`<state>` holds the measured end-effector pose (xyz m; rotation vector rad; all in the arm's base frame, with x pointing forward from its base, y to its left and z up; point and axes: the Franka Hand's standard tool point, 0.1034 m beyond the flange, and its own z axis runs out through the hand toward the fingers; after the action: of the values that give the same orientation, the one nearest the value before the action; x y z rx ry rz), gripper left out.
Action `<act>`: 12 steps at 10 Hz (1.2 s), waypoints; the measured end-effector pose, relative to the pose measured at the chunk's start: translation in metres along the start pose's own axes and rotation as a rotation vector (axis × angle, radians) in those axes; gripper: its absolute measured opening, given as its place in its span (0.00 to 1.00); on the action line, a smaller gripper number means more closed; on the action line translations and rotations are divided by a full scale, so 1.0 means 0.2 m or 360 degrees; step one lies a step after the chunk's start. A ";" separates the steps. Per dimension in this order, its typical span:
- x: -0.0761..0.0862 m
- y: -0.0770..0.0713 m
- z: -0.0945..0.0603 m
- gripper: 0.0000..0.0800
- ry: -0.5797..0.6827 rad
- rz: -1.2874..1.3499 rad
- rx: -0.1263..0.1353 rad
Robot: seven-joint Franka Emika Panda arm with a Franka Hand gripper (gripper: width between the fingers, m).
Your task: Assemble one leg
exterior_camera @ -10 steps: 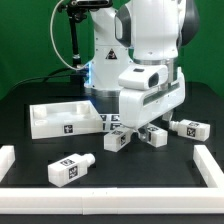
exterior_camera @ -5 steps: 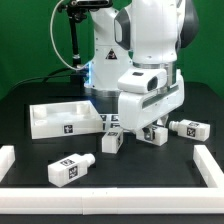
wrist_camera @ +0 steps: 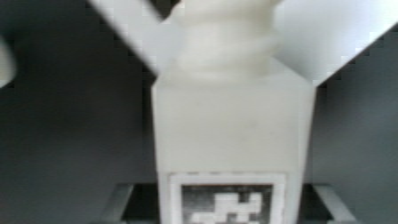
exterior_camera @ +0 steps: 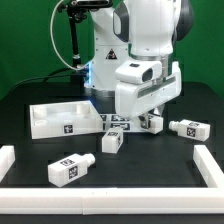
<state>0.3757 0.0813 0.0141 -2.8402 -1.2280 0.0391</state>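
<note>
My gripper (exterior_camera: 150,117) is shut on a white leg (exterior_camera: 153,124) and holds it down on the black table at centre right. In the wrist view the leg (wrist_camera: 222,120) fills the picture between the dark fingers (wrist_camera: 139,200), its tag near the gripper (wrist_camera: 226,202) and its narrower peg end pointing away. Three more legs lie loose: one (exterior_camera: 112,141) just to the exterior view's left of the gripper, one (exterior_camera: 69,169) at the front left, one (exterior_camera: 189,128) at the right.
The large flat white square panel (exterior_camera: 55,118) lies at the left. A tagged marker board (exterior_camera: 112,121) lies behind the gripper. White rails (exterior_camera: 110,205) edge the table at front, left and right. The robot base (exterior_camera: 100,70) stands behind.
The gripper has moved with the leg in it, slightly toward the exterior view's left. The loose leg just left of the gripper has turned and shifted slightly left; the other two and the panel have not moved.
</note>
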 end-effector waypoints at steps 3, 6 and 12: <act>0.01 -0.07 0.03 0.36 0.0007 0.0028 0.0006; 0.01 -0.07 0.03 0.60 0.0007 0.0025 0.0006; 0.02 0.25 -0.23 0.81 -0.0101 0.0106 0.0009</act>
<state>0.4169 0.0482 0.0577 -2.8959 -1.1417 0.1358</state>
